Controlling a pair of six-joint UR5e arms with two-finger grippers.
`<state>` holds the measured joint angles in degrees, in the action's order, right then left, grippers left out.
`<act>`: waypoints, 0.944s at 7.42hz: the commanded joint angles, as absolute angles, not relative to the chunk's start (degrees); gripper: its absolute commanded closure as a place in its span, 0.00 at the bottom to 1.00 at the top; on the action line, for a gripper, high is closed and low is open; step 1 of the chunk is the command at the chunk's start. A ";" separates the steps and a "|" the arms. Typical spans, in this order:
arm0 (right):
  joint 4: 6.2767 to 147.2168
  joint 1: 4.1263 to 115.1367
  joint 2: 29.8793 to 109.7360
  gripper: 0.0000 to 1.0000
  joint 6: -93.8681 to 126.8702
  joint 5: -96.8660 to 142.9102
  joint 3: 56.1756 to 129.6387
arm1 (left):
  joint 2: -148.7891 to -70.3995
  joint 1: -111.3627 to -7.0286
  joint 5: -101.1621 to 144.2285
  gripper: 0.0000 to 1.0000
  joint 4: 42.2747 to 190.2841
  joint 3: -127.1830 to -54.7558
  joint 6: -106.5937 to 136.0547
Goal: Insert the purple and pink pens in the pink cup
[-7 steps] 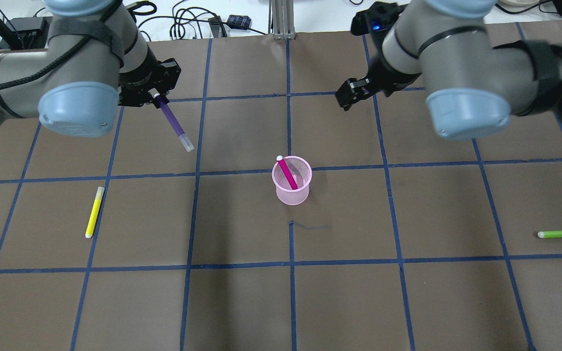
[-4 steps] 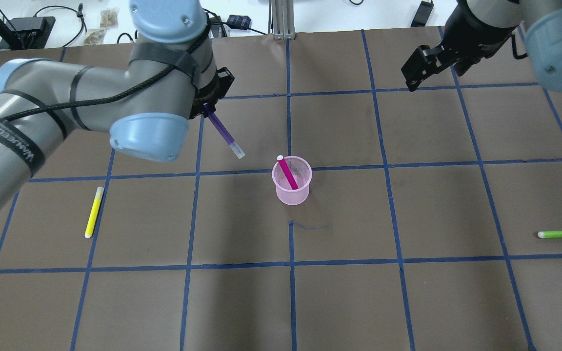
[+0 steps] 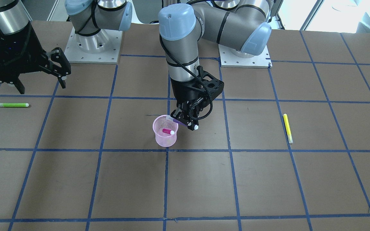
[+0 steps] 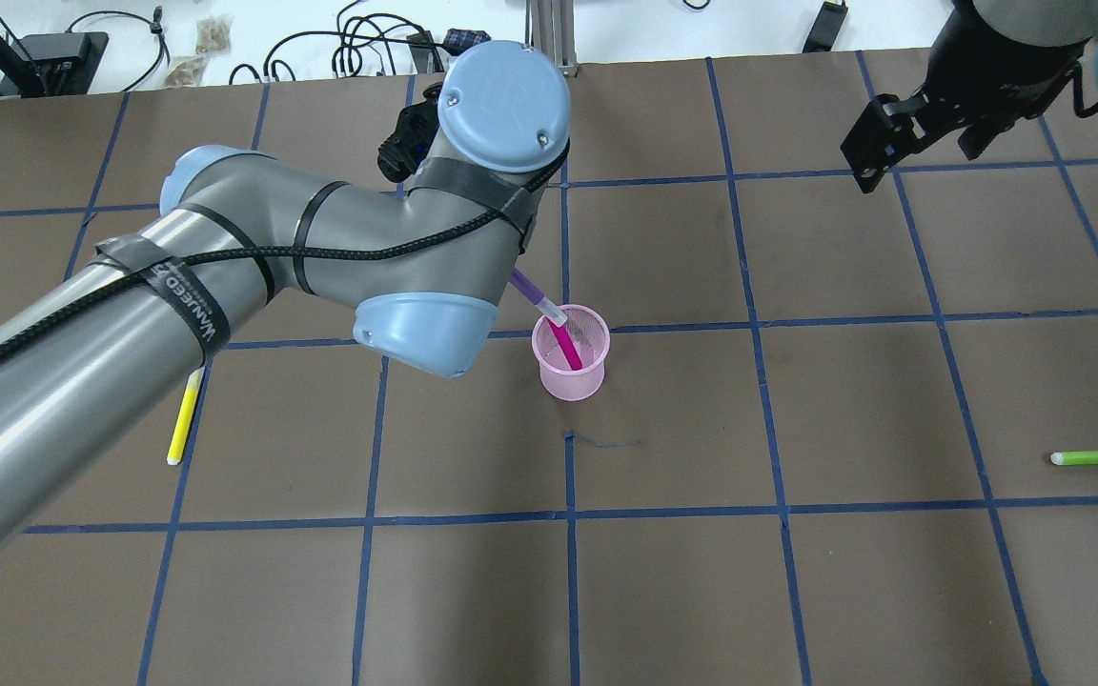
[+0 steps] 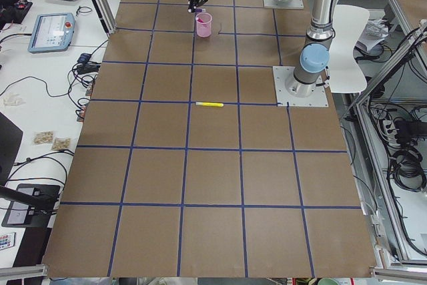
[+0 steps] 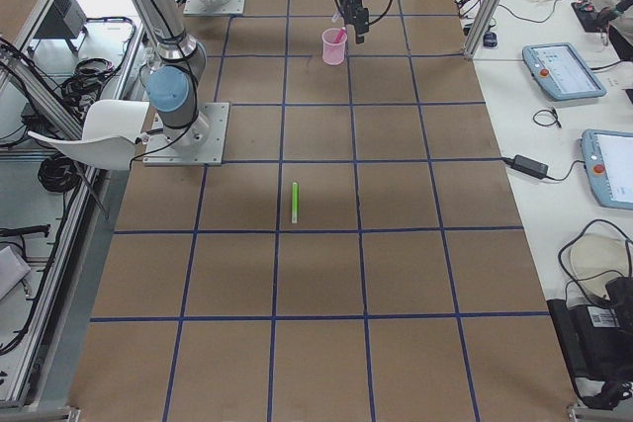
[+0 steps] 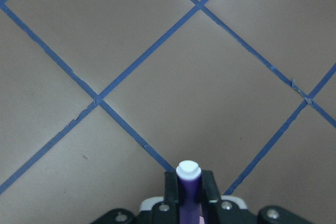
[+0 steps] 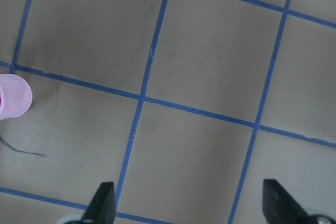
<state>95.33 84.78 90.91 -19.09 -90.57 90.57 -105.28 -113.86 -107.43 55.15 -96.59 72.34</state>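
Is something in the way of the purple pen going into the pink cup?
No, nothing visible blocks it. The left gripper holds the purple pen slanted, its tip at the rim of the cup. The pink pen leans inside already, but the opening beside it looks free.

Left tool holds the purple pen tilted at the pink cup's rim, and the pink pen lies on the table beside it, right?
No: the pink pen stands leaning inside the pink cup, not on the table, as the overhead exterior view shows. The left tool does hold the purple pen tilted at the rim.
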 commanded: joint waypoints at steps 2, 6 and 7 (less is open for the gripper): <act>91.14 87.18 91.23 0.00 -7.13 -85.87 92.80 | -108.62 -117.23 -112.31 1.00 53.09 -96.68 76.19; 91.67 87.10 92.64 0.00 -4.31 -82.88 95.80 | -110.47 -121.63 -118.03 1.00 53.00 -98.87 79.89; 91.67 87.19 92.64 0.00 -4.31 -82.88 95.80 | -110.48 -121.81 -118.30 1.00 52.91 -98.88 79.89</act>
